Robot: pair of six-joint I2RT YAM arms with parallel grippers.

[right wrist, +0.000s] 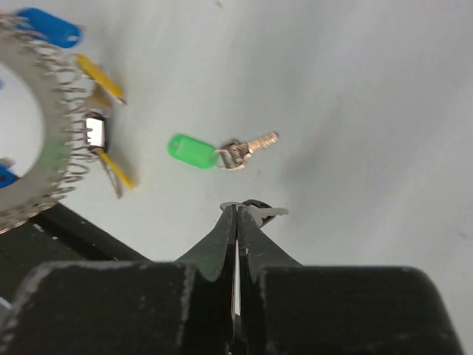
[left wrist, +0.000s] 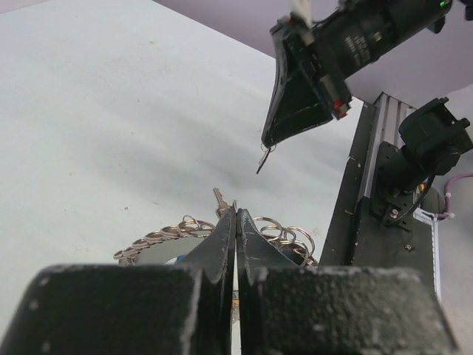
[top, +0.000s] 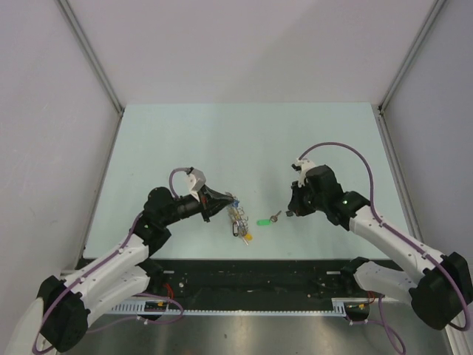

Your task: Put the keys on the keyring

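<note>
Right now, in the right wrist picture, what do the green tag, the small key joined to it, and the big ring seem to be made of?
Green tag: likely plastic, smooth and evenly coloured with a soft sheen.
Small key: metal, silvery with bright glints.
Keyring: probably metal, a dull grey band edged with thin wire loops.

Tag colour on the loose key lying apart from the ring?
Green oval plastic tag; clearest in right wrist view.
</note>
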